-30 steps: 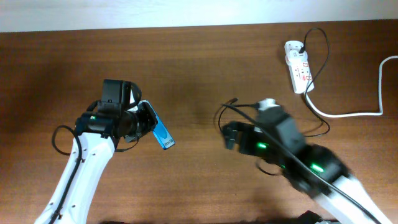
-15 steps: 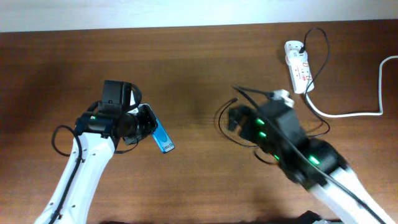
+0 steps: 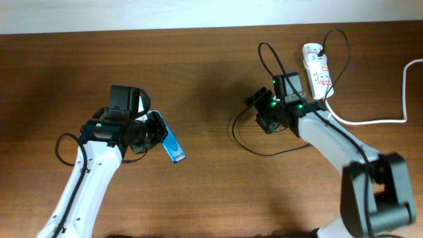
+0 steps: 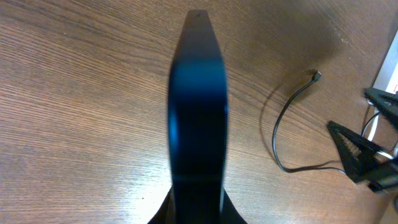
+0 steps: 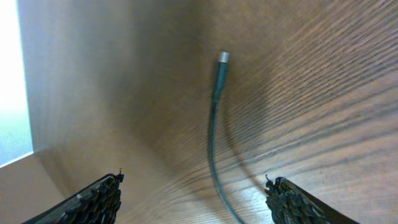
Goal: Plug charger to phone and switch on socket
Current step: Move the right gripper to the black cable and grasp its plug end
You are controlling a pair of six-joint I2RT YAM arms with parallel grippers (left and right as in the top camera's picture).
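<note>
My left gripper (image 3: pixel 153 134) is shut on the phone (image 3: pixel 174 148) and holds it tilted above the table. In the left wrist view the phone (image 4: pixel 198 93) stands edge-on between the fingers (image 4: pixel 198 214). The charger, a thin black cable (image 3: pixel 264 153), loops on the table right of centre. Its connector tip (image 5: pixel 222 57) lies free on the wood and also shows in the left wrist view (image 4: pixel 316 76). My right gripper (image 3: pixel 262 114) is open and empty over the cable. The cable runs between its spread fingers (image 5: pixel 196 199). The white socket (image 3: pixel 317 69) lies at the far right.
The socket's thick white cord (image 3: pixel 370 121) runs right toward the table edge. A loop of black cable (image 3: pixel 264 53) rises near the socket. The table's far edge meets a white wall at the top.
My right arm has moved toward the table's far side, and its gripper now sits near the cable end beside the socket. My left arm and the phone have hardly moved.
</note>
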